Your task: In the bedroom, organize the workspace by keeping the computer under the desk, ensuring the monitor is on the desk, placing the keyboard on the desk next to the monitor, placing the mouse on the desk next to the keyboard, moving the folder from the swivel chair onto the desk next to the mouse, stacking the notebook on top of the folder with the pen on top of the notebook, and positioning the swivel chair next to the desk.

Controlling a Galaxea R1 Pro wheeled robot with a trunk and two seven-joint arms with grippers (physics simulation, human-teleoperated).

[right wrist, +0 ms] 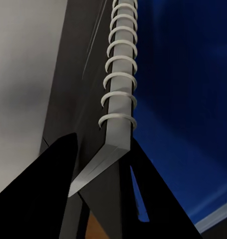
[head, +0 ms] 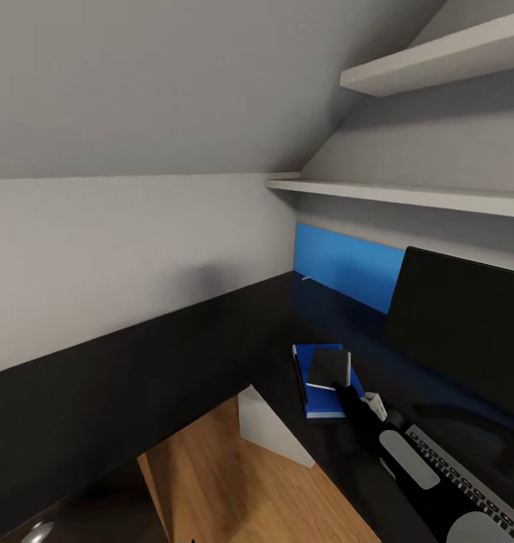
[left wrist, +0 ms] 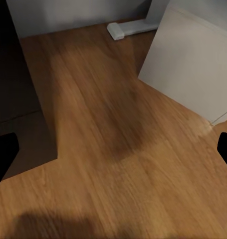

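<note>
The folder (head: 322, 392) lies flat on the desk (head: 212, 354) near its inner front edge, its long axis running from that edge back toward the blue wall panel (head: 347, 264). The notebook (head: 330, 368) is above the folder's far right part, tilted — one corner is lifted, and its spiral spine (right wrist: 118, 74) shows close up in the right wrist view, running straight away from the camera. The right gripper (head: 346, 394) reaches in from the desk's right end and is clamped narrow on the notebook's near corner, one dark finger (right wrist: 48, 194) on each side of the cover. The monitor (head: 460, 332) stands toward the back right of the desk, with the keyboard (head: 468, 483) just in front of it, partly under the right arm. The computer (head: 268, 426) stands on the wooden floor (left wrist: 118, 164) under the desk edge. The left gripper (left wrist: 113, 152) hangs over the floor beside the computer, its fingers spread wide and holding nothing.
</note>
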